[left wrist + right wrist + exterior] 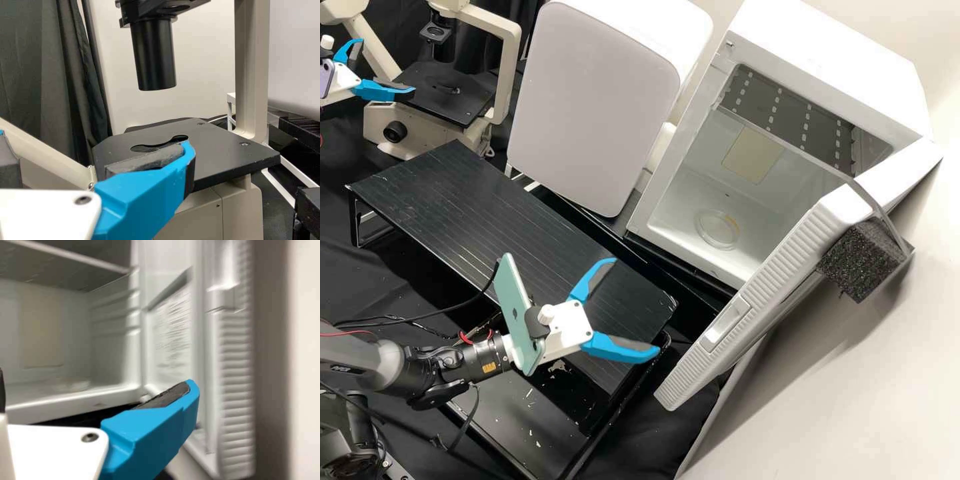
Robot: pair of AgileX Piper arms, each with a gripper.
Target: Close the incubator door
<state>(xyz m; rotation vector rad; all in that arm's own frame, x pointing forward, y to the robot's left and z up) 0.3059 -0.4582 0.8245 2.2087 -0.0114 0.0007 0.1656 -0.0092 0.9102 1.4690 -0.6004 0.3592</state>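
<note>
The white box-shaped incubator (827, 53) has its thick white plastic door (797, 243) wide open, hinged at the right of the opening, so its ribbed free edge points towards the near side. Your right gripper (637, 305), white with two bright blue fingers, is near and left of that edge, its jaws spread with nothing between them; that probably leaves room to catch the edge or its recessed handle (727, 323). It is on the door's inner side, so you would have to draw the edge leftward or go round and push from outside. A straight shove from here would likely open it wider. Your left gripper (387, 67), matching and also open, is far left by the cream metal microscope (509, 73), presumably parked clear of the swing.
</note>
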